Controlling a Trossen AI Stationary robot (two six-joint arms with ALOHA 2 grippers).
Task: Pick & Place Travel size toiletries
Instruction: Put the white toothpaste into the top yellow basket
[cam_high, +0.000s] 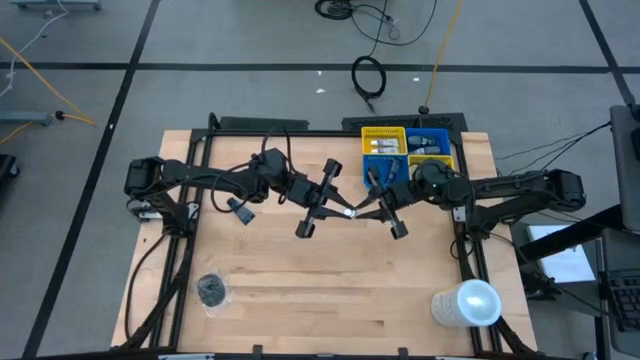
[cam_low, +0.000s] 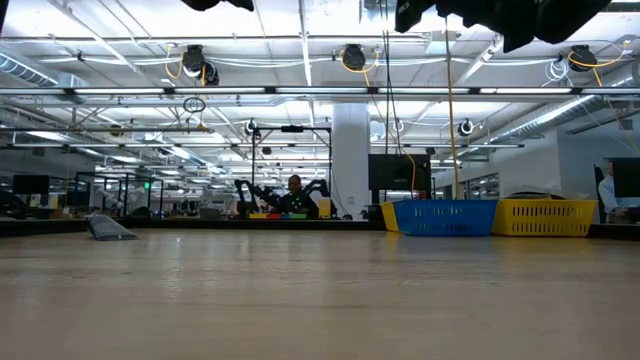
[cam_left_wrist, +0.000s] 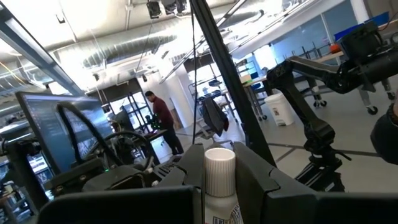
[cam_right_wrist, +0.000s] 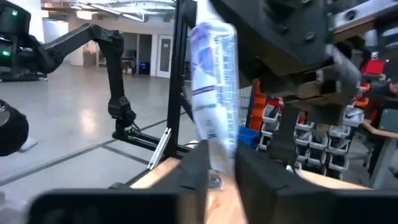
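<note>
I see both arms meeting over the middle of the table (cam_high: 300, 290), up in the air. They share one small white tube (cam_high: 349, 212).

From above, the tube is a tiny white bit right between the two grippers. Its long way runs up and down, with the left gripper above the right. It sits well above the wood, just near the bins.

The left gripper (cam_left_wrist: 217, 180) is closed tight on the tube. Its camera shows the tube's white cap (cam_left_wrist: 220, 169) sticking out past the dark fingers (cam_left_wrist: 261, 177), pointing up.

The right gripper (cam_right_wrist: 222, 163) has its fingers pulled in narrow around the other end of the tube. In its camera the tube is see-through white with blue marks, and it runs from the fingers (cam_right_wrist: 193, 168) toward the left gripper. The fingers sit right at its sides, but I cannot tell if they press it yet.

The yellow bin (cam_high: 383, 142) and the blue bin (cam_high: 428, 140) stand at the far edge, a bit right. A big white cylinder (cam_high: 468, 303) lies at the near right corner. A round dark tin (cam_high: 210, 289) sits near the near left corner.
</note>
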